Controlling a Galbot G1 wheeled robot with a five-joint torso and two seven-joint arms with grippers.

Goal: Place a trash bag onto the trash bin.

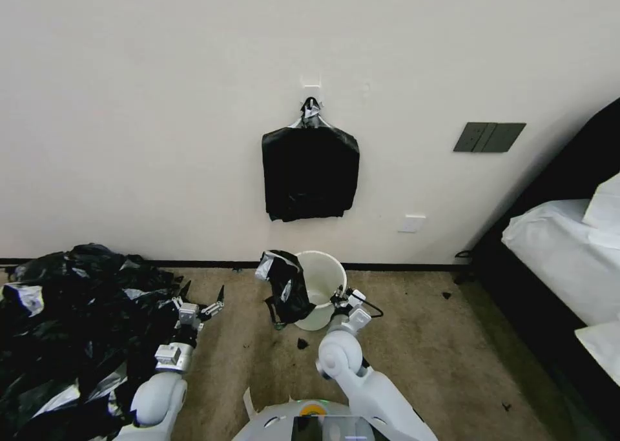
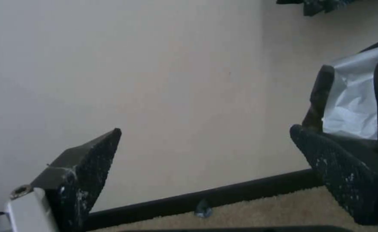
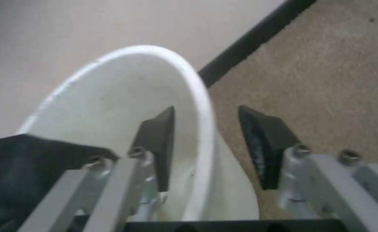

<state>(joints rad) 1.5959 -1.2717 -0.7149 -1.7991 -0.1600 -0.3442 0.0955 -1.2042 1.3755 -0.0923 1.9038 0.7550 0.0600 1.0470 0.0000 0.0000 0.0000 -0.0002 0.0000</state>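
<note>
The cream-white trash bin [image 1: 321,285] stands on the carpet by the wall. A glossy black trash bag [image 1: 286,287] hangs crumpled over the bin's left rim and down its outer side, while the right side of the mouth is bare. My right gripper [image 1: 342,297] is at the bin's right rim. In the right wrist view it [image 3: 206,109] is open and straddles the rim [image 3: 204,96], one finger inside the trash bin [image 3: 111,106] and one outside. My left gripper [image 1: 205,307] is open and holds nothing, left of the bin; in its wrist view [image 2: 205,130] the trash bag [image 2: 352,106] lies beyond one finger.
A big heap of black bags [image 1: 71,338] covers the floor at the left, beside my left arm. A flat black bundle [image 1: 310,170] hangs from a wall hook above the bin. A bed [image 1: 568,266] stands at the right. Small black scraps [image 1: 302,343] dot the carpet.
</note>
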